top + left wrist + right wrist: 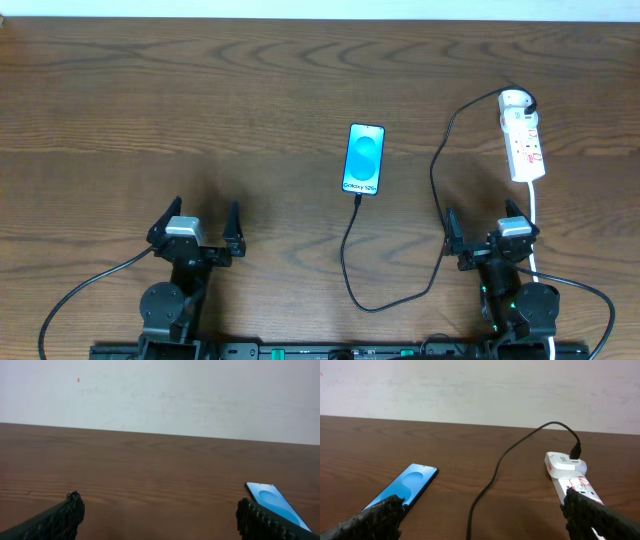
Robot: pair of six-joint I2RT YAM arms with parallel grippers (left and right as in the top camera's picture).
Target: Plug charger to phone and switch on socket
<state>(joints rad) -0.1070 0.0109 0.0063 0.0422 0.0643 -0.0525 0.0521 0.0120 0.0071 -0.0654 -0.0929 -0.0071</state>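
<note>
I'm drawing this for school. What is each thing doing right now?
phone: lying flat, screen lit
charger: runs from socket to phone's bottom edge; plugged there or not, unclear
socket: charger plug in far end; switch unclear
left gripper: open, empty
right gripper: open, empty

Wood-grain table, dark brown, seen from above. The phone is laid flat right of centre, with its lit screen turned up. The charger is run from the phone's near short edge in a loop toward the front, then back up the right side to the far end of the socket, which is laid lengthwise near the right edge. A white cord is led frontward from its near end.
</note>
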